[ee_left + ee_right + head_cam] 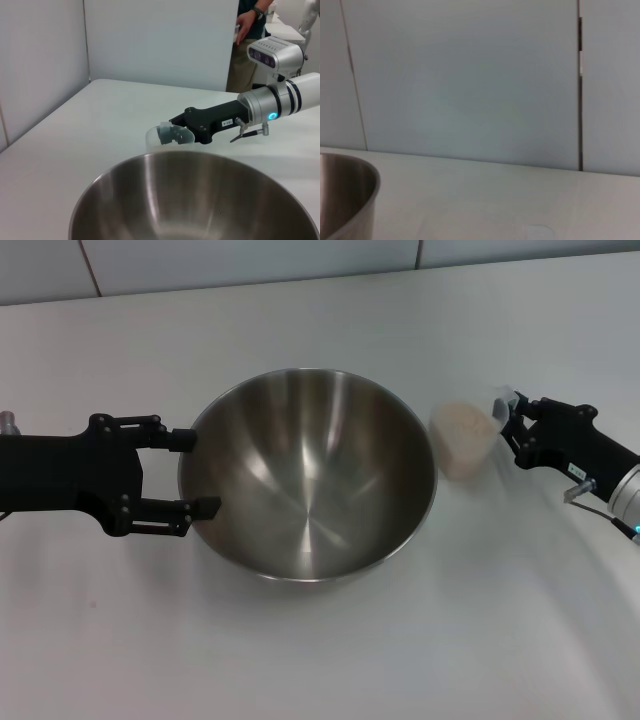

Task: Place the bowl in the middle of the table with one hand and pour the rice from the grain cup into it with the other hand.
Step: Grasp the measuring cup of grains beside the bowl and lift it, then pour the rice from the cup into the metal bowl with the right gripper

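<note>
The bowl (308, 476) sits near the middle of the white tabletop (320, 660). The left claw (195, 473) is spread open at the bowl's left rim, its two fingers reaching over the rim. The cup (464, 438), filled with rice (461, 421), stands upright just right of the bowl. The right claw (512, 420) is closing on the cup's rim tab

Pale panelled wall (470, 85) behind; a person (248, 35) stands at the far side
</note>
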Robot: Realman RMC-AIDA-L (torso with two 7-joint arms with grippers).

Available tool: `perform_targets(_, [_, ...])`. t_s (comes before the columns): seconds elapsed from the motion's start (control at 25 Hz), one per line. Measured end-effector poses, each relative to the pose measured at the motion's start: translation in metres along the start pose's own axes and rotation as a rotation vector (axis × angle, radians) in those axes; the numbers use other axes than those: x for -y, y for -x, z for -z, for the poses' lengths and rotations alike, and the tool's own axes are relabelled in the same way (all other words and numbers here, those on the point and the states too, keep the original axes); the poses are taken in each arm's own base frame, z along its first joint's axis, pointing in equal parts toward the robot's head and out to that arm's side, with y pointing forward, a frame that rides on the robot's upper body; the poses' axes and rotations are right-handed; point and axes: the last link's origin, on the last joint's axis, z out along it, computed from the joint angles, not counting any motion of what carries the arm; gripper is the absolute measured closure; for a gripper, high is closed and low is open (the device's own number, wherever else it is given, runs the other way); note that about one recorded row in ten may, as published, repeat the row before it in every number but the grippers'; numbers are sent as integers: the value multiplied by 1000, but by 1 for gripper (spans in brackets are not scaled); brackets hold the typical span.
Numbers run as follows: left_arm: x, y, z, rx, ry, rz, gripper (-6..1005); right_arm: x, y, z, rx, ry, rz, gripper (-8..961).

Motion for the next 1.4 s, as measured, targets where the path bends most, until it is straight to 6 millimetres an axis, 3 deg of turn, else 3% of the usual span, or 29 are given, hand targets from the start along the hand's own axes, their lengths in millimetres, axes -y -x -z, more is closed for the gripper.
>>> perform_targets(0.2, [0, 0, 0, 0, 3, 0, 185, -3, 0, -3, 3, 8, 8, 737])
perform_targets(0.4, [-1, 0, -1, 2, 9, -2, 184, -2, 2, -3, 10, -1, 3, 939])
perform_targets(0.6, [-1, -1, -1, 5, 12, -8, 184, 0, 9, 2, 80, -15, 9, 942])
perform_targets(0.84, [-1, -3, -1, 3, 12, -13, 185, -15, 39, 25, 388, -8, 143, 937])
perform_targets(0.88, [-1, -3, -1, 4, 12, -15, 185, -23, 51, 29, 487, -6, 225, 936])
perform_targets(1.0, [-1, -4, -2, 4, 15, -17, 184, -33, 59, 25, 550, -8, 327, 933])
perform_targets(1.08, [0, -5, -2, 4, 16, -22, 184, -50, 68, 8, 586, -27, 490, 930])
perform_targets(1.24, [0, -6, -2, 5, 17, -26, 184, -67, 71, -10, 579, -54, 659, 926])
perform_targets(1.28, [0, -7, -2, 6, 18, -31, 184, -79, 72, -19, 570, -80, 793, 925])
perform_targets(1.32, [0, -7, -2, 6, 18, -31, 184, -79, 72, -19, 570, -80, 793, 924])
perform_targets(1.4, [-1, -8, -2, 8, 22, -35, 184, -92, 70, -27, 551, -127, 982, 921])
